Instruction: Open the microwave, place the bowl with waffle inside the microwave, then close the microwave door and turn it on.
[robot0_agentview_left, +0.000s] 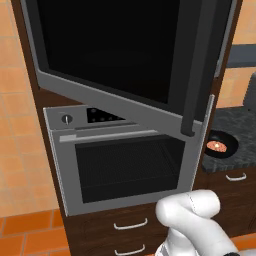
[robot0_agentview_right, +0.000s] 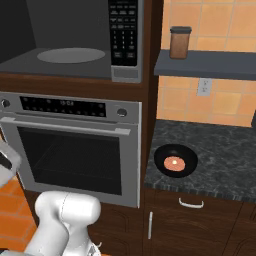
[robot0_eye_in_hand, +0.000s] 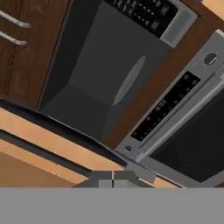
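The microwave (robot0_agentview_right: 70, 40) stands open, its dark inside and round glass turntable (robot0_agentview_right: 72, 55) showing, with the black keypad (robot0_agentview_right: 123, 32) on its right. Swung out wide, the microwave door (robot0_agentview_left: 110, 50) shows its black glass and a dark bar handle (robot0_agentview_left: 197, 65). On the dark counter right of the oven sits the bowl with waffle (robot0_agentview_right: 175, 160), also seen as the bowl with waffle (robot0_agentview_left: 220, 145). My gripper (robot0_eye_in_hand: 113, 178) hangs in front of the microwave (robot0_eye_in_hand: 100, 74), its tips together with nothing between them, well away from the bowl.
A steel oven (robot0_agentview_right: 75, 145) with a bar handle sits under the microwave. On the grey shelf (robot0_agentview_right: 205, 65) above the counter stands a brown jar (robot0_agentview_right: 180, 42). Wooden drawers (robot0_agentview_left: 130, 225) lie below the oven, and a cabinet door (robot0_agentview_right: 192, 220) below the counter.
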